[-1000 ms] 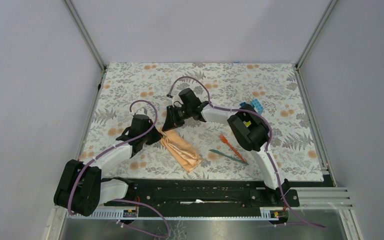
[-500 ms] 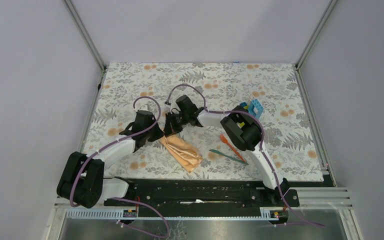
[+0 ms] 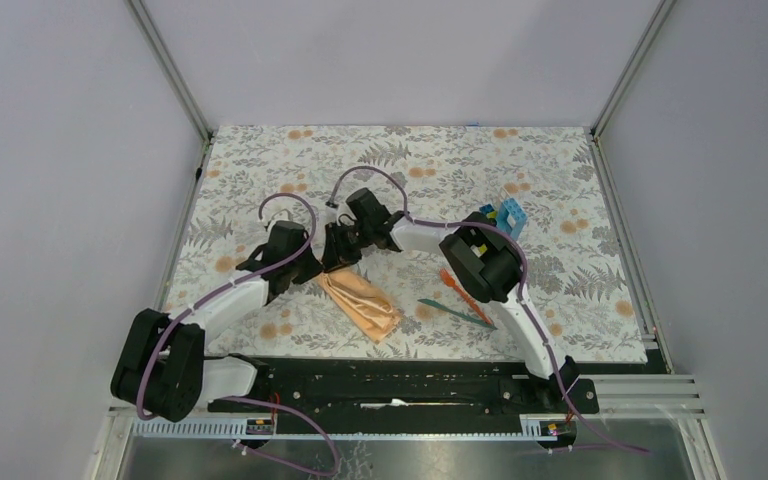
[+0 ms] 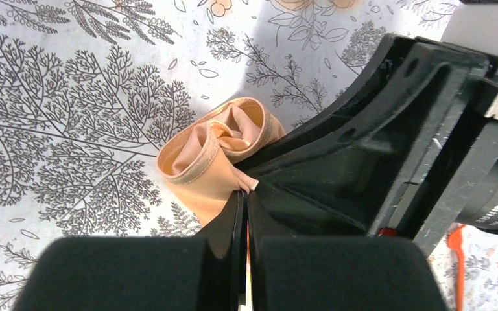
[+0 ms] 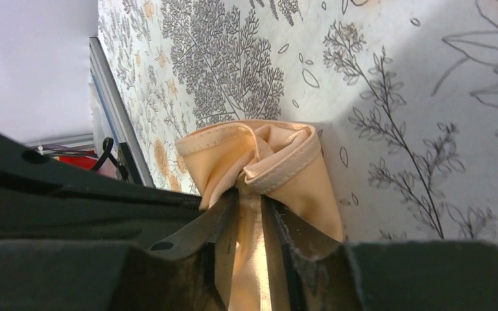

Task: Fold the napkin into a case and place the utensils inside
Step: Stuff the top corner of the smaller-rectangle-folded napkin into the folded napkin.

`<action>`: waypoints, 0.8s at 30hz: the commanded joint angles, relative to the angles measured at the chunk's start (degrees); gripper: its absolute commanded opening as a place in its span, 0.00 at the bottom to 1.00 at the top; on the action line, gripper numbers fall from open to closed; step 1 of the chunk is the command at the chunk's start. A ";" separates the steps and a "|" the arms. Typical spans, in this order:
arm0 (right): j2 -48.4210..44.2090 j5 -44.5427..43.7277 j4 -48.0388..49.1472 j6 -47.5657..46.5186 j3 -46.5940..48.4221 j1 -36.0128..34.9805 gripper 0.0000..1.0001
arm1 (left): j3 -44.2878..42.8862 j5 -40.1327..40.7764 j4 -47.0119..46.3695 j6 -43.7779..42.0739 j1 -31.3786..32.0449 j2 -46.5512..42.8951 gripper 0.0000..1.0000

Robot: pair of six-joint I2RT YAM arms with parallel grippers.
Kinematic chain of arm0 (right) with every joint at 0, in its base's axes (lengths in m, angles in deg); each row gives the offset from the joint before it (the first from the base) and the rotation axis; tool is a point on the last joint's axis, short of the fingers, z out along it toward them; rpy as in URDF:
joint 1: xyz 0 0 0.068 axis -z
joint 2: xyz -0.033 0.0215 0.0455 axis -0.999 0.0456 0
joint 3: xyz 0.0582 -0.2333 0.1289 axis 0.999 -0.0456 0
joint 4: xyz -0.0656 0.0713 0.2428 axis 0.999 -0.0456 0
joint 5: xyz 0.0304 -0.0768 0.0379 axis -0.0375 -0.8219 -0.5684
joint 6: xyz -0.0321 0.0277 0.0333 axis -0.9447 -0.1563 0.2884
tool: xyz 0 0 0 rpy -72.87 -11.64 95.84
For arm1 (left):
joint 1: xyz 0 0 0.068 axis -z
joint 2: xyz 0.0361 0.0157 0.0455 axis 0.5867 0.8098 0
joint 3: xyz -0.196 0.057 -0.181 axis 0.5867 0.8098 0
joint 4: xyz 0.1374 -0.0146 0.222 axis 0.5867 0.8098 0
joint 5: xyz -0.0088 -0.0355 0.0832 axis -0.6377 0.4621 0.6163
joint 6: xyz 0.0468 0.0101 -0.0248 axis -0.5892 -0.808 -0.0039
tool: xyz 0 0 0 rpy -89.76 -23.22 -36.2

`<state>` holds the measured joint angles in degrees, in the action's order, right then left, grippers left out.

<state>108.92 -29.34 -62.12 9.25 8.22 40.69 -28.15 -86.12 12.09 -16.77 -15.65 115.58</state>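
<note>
The peach-orange napkin lies as a long narrow folded packet on the mat, running from near the grippers toward the front. Both grippers meet at its far-left end. My left gripper is shut, with a thin edge of the napkin pinched at its tips. From the other side my right gripper is opening around the bunched end of the napkin, cloth filling the narrow gap between its fingers. The orange utensil and the teal utensil lie side by side to the packet's right.
The floral mat covers the table. A cluster of coloured toy blocks sits at the right, behind the right arm's elbow. A black rail runs along the front edge, and grey walls close in both sides.
The right gripper has come down, onto the napkin's far-left end. The left gripper has barely moved. The napkin's end is now bunched between them.
</note>
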 commanded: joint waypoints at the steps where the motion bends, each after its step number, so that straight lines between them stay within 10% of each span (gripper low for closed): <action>1: -4.74 1.44 1.92 -0.19 -7.49 0.19 0.35 | 2.27 -0.62 -3.89 2.73 0.82 -2.91 0.00; 24: -6.49 9.63 13.09 7.44 -8.46 3.27 0.17 | 4.86 -0.26 -4.01 0.56 0.72 -6.63 0.00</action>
<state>102.38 -22.23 -52.89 14.62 -2.84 44.42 -22.57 -86.27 10.41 -15.35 -15.02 109.14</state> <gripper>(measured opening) 0.187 0.007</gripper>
